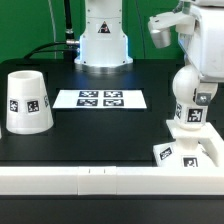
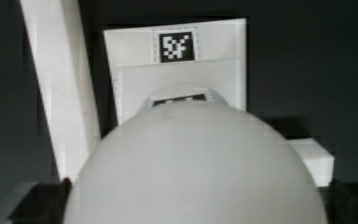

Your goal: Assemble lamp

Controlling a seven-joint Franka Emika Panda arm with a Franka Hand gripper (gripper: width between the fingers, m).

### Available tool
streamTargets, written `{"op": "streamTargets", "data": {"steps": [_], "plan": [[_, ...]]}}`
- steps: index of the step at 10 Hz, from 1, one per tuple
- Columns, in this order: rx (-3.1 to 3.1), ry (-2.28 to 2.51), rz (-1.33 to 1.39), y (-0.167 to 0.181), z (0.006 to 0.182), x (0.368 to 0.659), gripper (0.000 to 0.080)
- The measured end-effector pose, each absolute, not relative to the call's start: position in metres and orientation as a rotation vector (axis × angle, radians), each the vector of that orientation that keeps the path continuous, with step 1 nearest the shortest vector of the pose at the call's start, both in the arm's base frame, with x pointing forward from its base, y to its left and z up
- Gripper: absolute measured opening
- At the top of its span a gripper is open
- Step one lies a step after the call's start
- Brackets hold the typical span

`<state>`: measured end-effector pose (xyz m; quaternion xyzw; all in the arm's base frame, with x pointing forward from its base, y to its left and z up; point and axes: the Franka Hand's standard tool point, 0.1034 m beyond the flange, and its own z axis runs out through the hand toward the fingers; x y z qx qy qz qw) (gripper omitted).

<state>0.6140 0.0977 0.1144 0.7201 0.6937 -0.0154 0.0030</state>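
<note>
- Noted gripper point(image 2: 194, 192) spread wide and released, either side of the round top of the bulb point(image 1: 190, 95); cannot tell any contact
- Found bulb upright on the square base point(image 1: 208, 152), at the exterior view's right, just beside the white rail point(image 1: 90, 181)
- Logged shade point(image 1: 26, 101) standing alone at the exterior view's left, well apart from bulb and base
- Saw marker board point(image 1: 100, 98) flat on the black table point(image 1: 120, 135), between shade and bulb

Shade point(image 1: 27, 100) at the exterior view's left, marker board point(image 1: 100, 99) mid-table, bulb point(image 1: 190, 95) upright on base point(image 1: 188, 152) at the right.
</note>
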Motion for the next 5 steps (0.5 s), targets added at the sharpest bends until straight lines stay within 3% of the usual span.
{"op": "streamTargets", "data": {"steps": [5], "plan": [[1.928,2.464,-0.055,0.1031,0.1151,0.6138,0.0699]]}}
